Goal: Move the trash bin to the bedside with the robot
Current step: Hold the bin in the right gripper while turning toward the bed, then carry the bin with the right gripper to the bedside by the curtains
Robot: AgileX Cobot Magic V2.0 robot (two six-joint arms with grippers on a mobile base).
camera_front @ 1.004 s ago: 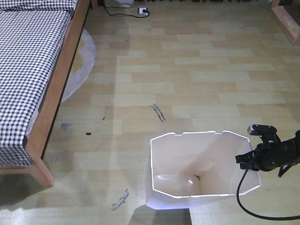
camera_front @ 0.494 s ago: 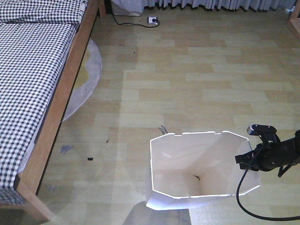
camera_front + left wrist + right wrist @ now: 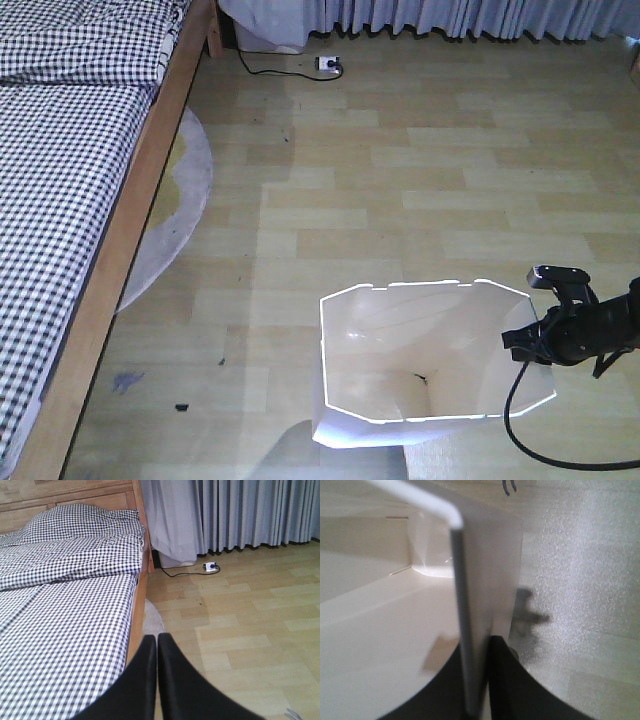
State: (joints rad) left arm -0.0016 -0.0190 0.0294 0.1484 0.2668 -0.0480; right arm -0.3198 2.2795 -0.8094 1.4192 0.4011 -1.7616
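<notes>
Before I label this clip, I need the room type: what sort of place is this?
Most likely a bedroom: a wooden-framed bed with checked bedding, long curtains along the far wall, and a plank floor with a white bin held above it.

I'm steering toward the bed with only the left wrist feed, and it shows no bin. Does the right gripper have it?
Observer: Yes. In the right wrist view the right gripper pinches the thin wall of the bin, one finger inside, one outside.
Operator: Where does the bin sit relative to the bed?
Observer: In the front view the bed runs along the left of the frame. The bin is at lower right, apart from it, with floor between.
Operator: Anything inside the bin?
Observer: Only a small dark speck at the bottom.
</notes>
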